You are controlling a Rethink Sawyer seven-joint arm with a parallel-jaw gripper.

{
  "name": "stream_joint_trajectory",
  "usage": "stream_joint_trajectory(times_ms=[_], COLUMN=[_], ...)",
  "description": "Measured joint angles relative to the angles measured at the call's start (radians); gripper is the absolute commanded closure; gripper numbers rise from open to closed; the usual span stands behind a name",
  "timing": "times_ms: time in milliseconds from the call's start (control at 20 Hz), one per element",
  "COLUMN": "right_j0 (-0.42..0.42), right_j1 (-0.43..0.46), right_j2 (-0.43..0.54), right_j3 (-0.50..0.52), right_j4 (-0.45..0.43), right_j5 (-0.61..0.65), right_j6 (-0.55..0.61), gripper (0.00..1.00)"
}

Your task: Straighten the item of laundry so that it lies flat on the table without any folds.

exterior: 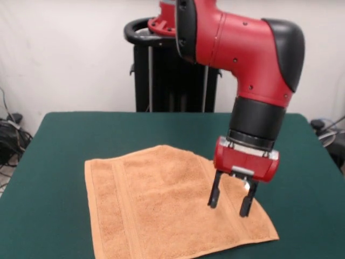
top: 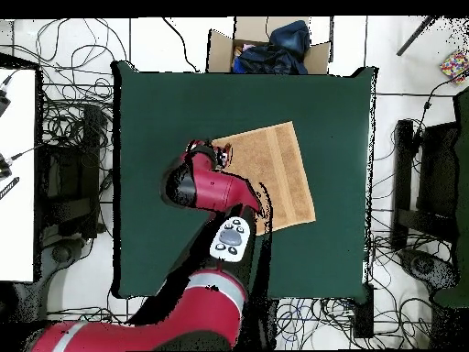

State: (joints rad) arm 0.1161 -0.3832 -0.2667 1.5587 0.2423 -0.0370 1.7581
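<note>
Spreading wide under everything, the dark green worktop (exterior: pixel 64 135) is carrying the towel (exterior: pixel 156 210) a little toward the near side of its middle in the front view, with bare felt showing on every side except where the cloth is running off the picture's near edge. The towel is lying nearly square, so it is showing no marked long axis; it is sitting turned on the worktop, one corner pointing toward the far side and another toward the near right. Its woven border bands are running from far to near, one close to the left edge and one close to the right. No turned-over flap is showing, though the part beneath the arm is hidden from overhead.

Hanging directly above the towel's right part, the end effector (exterior: pixel 232 205) is pointing down at a slant with its two black fingers (exterior: pixel 214 195) standing apart and nothing between them. The cloth is lying beneath the tips, and most of it is stretching away to the left; whether the tips are touching the terry is not clear.
</note>
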Motion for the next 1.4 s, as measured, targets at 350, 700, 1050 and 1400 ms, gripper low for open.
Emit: stream_joint_trajectory(times_ms=[350,700,1050,1400], right_j0=[0.053,0.089,0.092,0.076], right_j1=[0.087,0.147,0.192,0.197], right_j2=[-0.054,-0.092,-0.126,-0.126], right_j3=[-0.053,-0.084,-0.118,-0.137], right_j4=[0.024,0.026,0.031,0.033], right_j5=[0.022,0.176,0.204,0.204], right_j6=[0.000,0.000,0.000,0.000], gripper=[0.00,0.00,0.00,0.00])
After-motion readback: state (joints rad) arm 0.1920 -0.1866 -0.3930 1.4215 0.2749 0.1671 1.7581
